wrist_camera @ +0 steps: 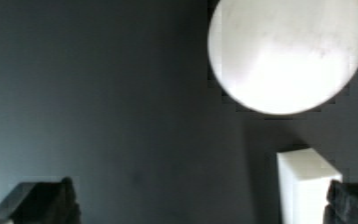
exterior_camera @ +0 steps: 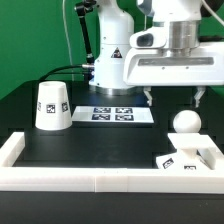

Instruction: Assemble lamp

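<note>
The bulb [exterior_camera: 185, 122] stands on the black table at the exterior view's right, its round white head up. My gripper [exterior_camera: 173, 98] hangs open and empty just above it, a little toward the exterior view's left. In the wrist view the bulb's head [wrist_camera: 282, 55] is a large white oval beyond my gripper [wrist_camera: 194, 205], outside the gap between the dark fingertips [wrist_camera: 34, 200]. The flat square base [exterior_camera: 185, 157] lies tilted in the front right corner; the end of the white side wall shows in the wrist view [wrist_camera: 309, 185]. The tapered shade [exterior_camera: 52, 105] stands at the left.
The marker board [exterior_camera: 118, 114] lies flat behind the middle of the table, before the arm's foot. A low white wall [exterior_camera: 60, 170] borders the table's front and sides. The base leans against this wall.
</note>
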Robot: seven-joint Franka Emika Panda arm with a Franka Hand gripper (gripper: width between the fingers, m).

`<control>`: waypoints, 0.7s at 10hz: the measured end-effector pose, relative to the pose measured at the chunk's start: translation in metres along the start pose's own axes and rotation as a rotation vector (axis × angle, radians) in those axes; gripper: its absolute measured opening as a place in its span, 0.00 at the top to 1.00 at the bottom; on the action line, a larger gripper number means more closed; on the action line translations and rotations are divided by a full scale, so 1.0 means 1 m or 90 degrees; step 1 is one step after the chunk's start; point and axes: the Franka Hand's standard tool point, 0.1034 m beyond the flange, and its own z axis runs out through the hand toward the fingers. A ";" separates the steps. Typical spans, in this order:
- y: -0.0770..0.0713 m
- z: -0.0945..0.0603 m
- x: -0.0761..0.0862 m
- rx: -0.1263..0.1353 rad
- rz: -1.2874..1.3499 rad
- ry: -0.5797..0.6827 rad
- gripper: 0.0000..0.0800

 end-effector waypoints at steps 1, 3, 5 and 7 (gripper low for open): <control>-0.005 0.001 -0.005 0.002 0.059 -0.004 0.13; -0.012 0.003 -0.011 0.007 0.154 -0.009 0.13; -0.016 0.004 -0.013 0.008 0.172 -0.011 0.13; -0.014 0.003 -0.013 0.005 0.147 -0.022 0.13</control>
